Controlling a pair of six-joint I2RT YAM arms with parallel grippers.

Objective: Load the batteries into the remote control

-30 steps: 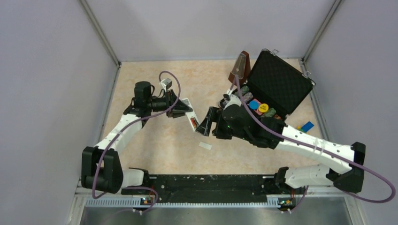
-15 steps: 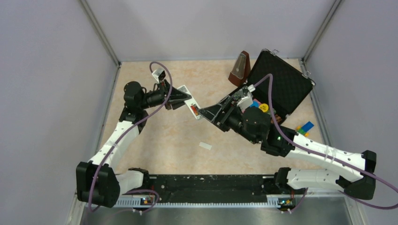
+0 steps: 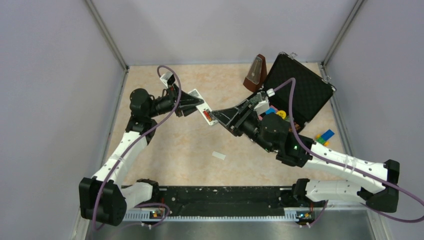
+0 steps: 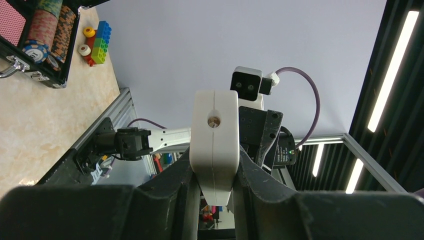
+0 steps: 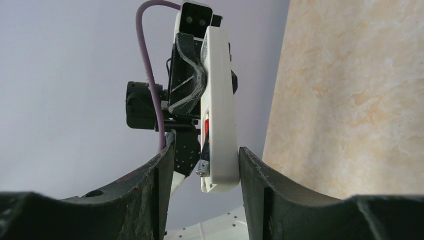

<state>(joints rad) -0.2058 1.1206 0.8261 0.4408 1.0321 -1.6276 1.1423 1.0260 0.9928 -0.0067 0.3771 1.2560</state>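
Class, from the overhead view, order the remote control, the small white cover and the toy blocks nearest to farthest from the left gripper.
1. Remote control: held by the left gripper.
2. Small white cover: on the table, nearer the arm bases.
3. Toy blocks: far right, by the case.

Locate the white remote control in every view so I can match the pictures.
Top external: slim white rectangular remote control at centre, between the two arms.
Left wrist: centre, seen end-on.
Right wrist: upright at centre, lower end inside the open right end effector.
Shared landmark: the left end effector gripping it, visible in all three.
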